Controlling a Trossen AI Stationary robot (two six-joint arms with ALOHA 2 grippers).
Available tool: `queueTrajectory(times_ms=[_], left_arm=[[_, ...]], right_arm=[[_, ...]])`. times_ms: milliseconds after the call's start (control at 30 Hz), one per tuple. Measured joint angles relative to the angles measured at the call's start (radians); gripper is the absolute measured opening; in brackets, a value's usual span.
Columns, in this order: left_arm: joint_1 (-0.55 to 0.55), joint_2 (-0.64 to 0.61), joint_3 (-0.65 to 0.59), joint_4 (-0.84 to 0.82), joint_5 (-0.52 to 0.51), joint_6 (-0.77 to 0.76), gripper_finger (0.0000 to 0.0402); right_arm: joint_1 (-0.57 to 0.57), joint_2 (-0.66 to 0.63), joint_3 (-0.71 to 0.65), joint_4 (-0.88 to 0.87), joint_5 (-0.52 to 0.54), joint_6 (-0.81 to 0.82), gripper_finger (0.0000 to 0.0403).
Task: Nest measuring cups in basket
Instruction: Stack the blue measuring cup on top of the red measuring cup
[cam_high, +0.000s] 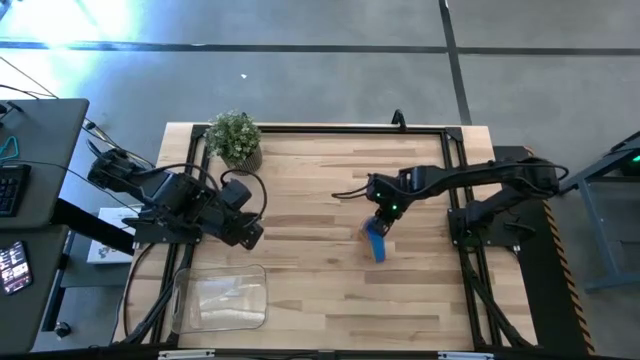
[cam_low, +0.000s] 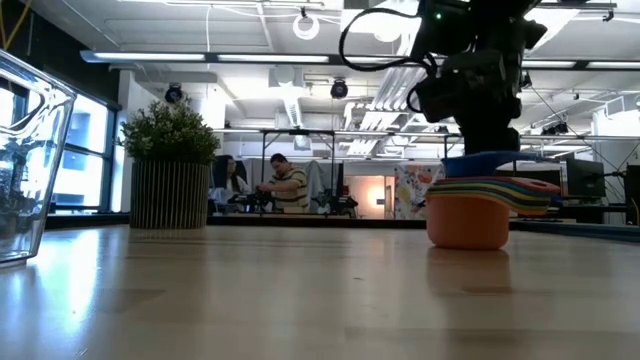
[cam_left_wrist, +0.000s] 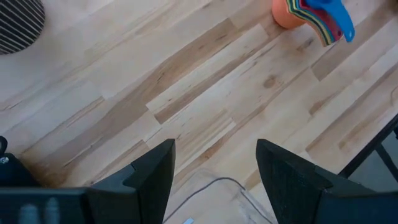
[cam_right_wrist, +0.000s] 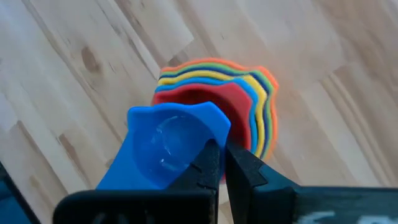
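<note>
A nested stack of measuring cups (cam_high: 375, 242) stands on its orange bottom cup (cam_low: 468, 222) on the table, right of centre. A blue cup (cam_right_wrist: 163, 146) sits on top of the stack, handle toward the near edge. My right gripper (cam_right_wrist: 222, 158) comes down onto the stack and is shut on the blue cup. The clear basket (cam_high: 220, 298) rests on its base at the near left. My left gripper (cam_left_wrist: 214, 168) is open and empty, above the basket's far rim (cam_left_wrist: 217, 185). The stack also shows in the left wrist view (cam_left_wrist: 311, 14). My right gripper pinches the blue cup's rim (cam_right_wrist: 214, 127) on the side opposite the handle, one finger (cam_right_wrist: 208, 165) over the bowl and one (cam_right_wrist: 249, 168) outside it. The fingers come from above, pointing down. The cup sits level on top of the stack, which rests on the table.
A small potted plant (cam_high: 236, 140) stands at the far left of the table. Bare wood lies between the stack and the basket. People work at benches in the room beyond the table (cam_low: 285, 185).
</note>
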Motion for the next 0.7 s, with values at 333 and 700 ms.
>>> queueTrajectory(times_ms=[333,700], left_arm=[[0.003,0.000,0.000,0.006,0.000,0.000,0.0216],[0.003,0.000,0.000,0.012,0.000,-0.001,0.0216]], right_arm=[[0.017,0.016,0.000,0.007,0.035,-0.033,0.0027],[0.017,0.015,0.001,0.009,0.029,-0.032,0.0118]])
